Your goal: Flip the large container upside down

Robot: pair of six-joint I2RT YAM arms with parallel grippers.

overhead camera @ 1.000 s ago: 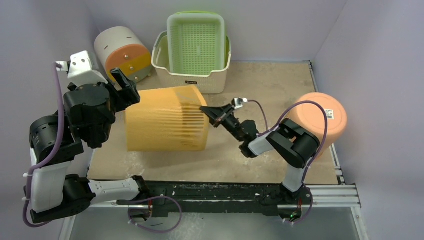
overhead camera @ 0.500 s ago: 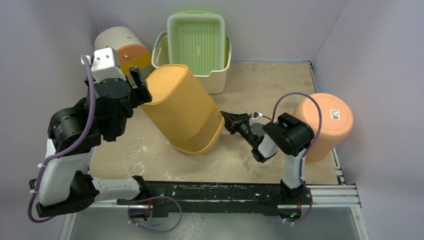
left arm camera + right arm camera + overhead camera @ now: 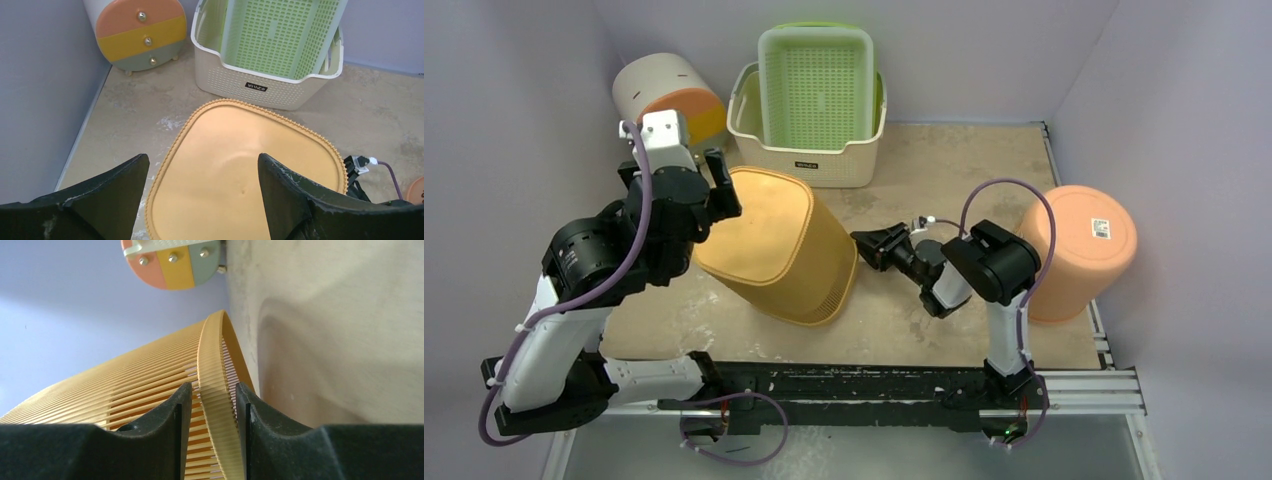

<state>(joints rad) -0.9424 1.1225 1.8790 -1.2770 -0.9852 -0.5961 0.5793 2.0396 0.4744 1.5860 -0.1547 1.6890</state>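
The large yellow-orange slatted container [image 3: 779,245] stands mouth down and tilted, its closed base facing up and left. My left gripper [image 3: 719,185] is open at the base's upper left edge. In the left wrist view its fingers [image 3: 202,157] hang apart over the flat base [image 3: 245,165] without touching it. My right gripper [image 3: 864,245] lies low at the container's right lower rim. In the right wrist view the rim band [image 3: 215,390] runs between its fingers [image 3: 213,386], with a gap on the left side, so the jaws are slightly open around it.
A white basket [image 3: 854,165] holding an upright green basket [image 3: 816,85] stands at the back. A round drawer unit [image 3: 669,95] lies in the back left corner. An upturned salmon bucket [image 3: 1079,250] sits at the right, by the table's right edge.
The container swung from lying on its side to mouth down, base up. My left arm moved slightly right and down with the base. My right gripper dropped low beside the rim.
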